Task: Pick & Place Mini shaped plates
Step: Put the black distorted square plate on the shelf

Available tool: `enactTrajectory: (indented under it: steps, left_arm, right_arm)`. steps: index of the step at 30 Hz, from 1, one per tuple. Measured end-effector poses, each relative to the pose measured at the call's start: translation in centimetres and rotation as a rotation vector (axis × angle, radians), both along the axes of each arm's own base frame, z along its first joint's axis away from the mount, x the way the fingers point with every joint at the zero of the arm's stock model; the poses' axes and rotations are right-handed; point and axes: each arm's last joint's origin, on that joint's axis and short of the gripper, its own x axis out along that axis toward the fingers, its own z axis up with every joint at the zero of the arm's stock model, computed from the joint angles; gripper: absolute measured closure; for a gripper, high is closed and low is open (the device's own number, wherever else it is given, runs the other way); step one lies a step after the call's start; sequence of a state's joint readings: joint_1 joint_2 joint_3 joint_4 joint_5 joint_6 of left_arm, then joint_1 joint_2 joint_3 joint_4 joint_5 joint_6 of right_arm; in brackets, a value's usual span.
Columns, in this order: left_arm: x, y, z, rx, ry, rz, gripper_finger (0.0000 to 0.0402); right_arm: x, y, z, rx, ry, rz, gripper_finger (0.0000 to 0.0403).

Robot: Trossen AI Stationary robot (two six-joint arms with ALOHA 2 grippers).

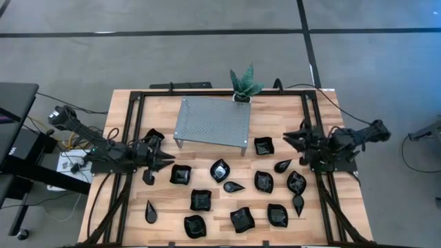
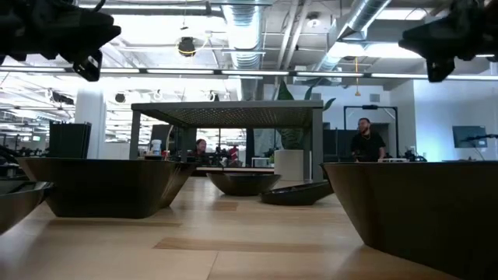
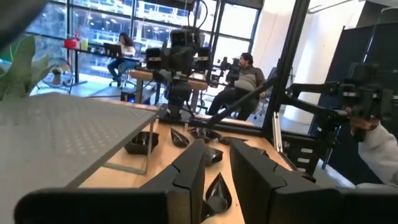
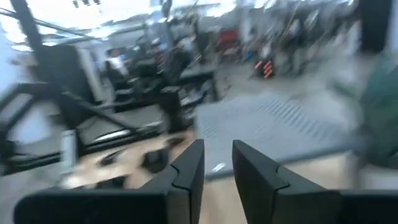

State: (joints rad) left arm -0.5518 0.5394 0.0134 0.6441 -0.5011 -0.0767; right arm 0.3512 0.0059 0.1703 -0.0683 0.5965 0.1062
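While both arms hang above the wooden table point(image 1: 207, 120), the left gripper point(image 1: 164, 162) and right gripper point(image 1: 292, 140) are a little open and hold nothing. The small shiny black plates point(image 1: 219, 170) lie crowded just in front of the grey metal shelf point(image 1: 212, 121), so grabbing one could bump its neighbours.

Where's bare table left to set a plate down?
Bare: the perforated shelf top, and wood to the right of its back half. Crowded: the front half, where the mini plates lie.

Arm appearance
Both arms point(image 1: 103, 148) are matt black, jointed links with black cables; fingers point(image 3: 186, 177) dark, flat, angular
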Motion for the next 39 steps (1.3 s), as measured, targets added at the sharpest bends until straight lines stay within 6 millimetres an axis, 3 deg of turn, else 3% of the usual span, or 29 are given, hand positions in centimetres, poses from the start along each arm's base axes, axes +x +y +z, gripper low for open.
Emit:
enactTrajectory:
  steps: [8, 13, 18, 21, 26, 31, 39]
  left_arm:
    - [2.4, -1.4, 3.4, 0.110, 0.008, 0.025, 0.0276]
    - [3.5, -2.2, 4.7, 0.105, 0.086, 0.013, 0.0239]
    - [3.9, -3.1, 1.9, -0.045, 0.343, -0.016, 0.0223]
    - [4.1, -3.8, 0.2, -0.054, 0.467, -0.055, 0.0223]
    - [4.7, -4.7, -2.2, -0.015, 0.597, -0.081, 0.0231]
    - [5.0, -5.4, -4.4, -0.095, 0.748, -0.133, 0.0241]
    - [5.1, -5.7, -6.5, -0.040, 0.858, -0.144, 0.0255]
  right_arm:
    - [0.3, -0.3, 0.5, 0.118, -0.069, -0.029, 0.0324]
    - [1.4, 0.3, 1.4, 0.071, -0.124, 0.120, 0.0324]
    - [3.5, 1.1, 2.1, -0.031, -0.172, 0.279, 0.0313]
    - [5.2, 1.3, 1.8, -0.031, -0.093, 0.282, 0.0294]
    - [8.1, 1.9, 1.5, 0.015, 0.053, 0.287, 0.0250]
    - [10.3, 3.1, 1.5, -0.048, 0.136, 0.321, 0.0212]
    - [12.3, 4.1, 1.5, -0.057, 0.199, 0.346, 0.0186]
